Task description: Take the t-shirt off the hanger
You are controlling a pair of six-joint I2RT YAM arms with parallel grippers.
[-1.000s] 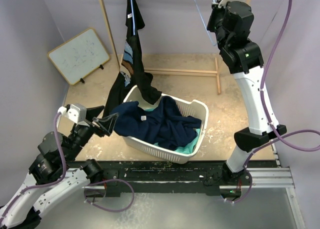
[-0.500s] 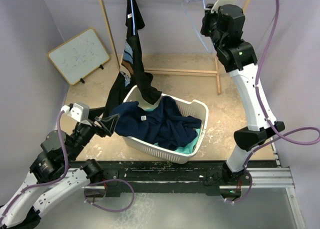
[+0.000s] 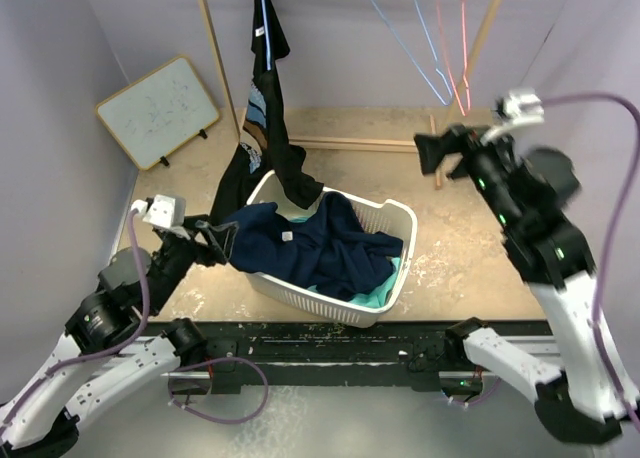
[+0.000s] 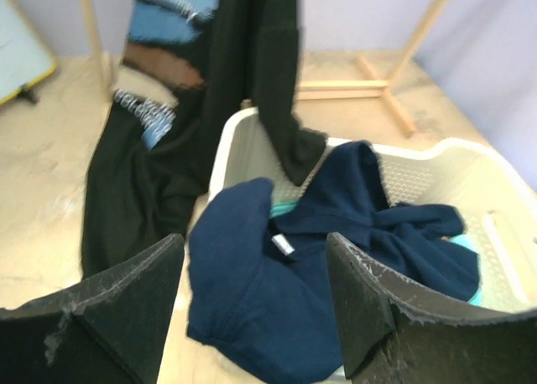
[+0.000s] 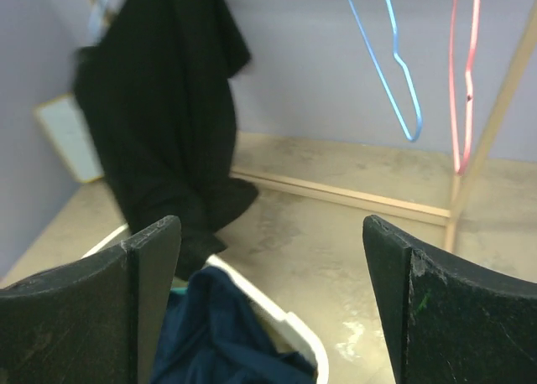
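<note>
T-shirt, black, hangs on hanger at rack's left end, hem trailing into basket. Left gripper jaws apart, empty, beside basket rim. Right gripper jaws apart, empty, mid-air. My read: retreat phase. Next: draw arms back.

Setting: a robotics lab test cell, dressed as a laundry corner.
Landmark: white laundry basket on a sandy board floor.
Enclosure: plain lilac wall panels behind the basket and on both sides of it.
Props: wooden rack behind the basket, carrying a black t-shirt and two bare wire hangers; small whiteboard leaning on the wall, left of the basket.
Machinery: two robot arms flanking the basket, mounted on a metal rail in front of it, trailing purple cables.
</note>
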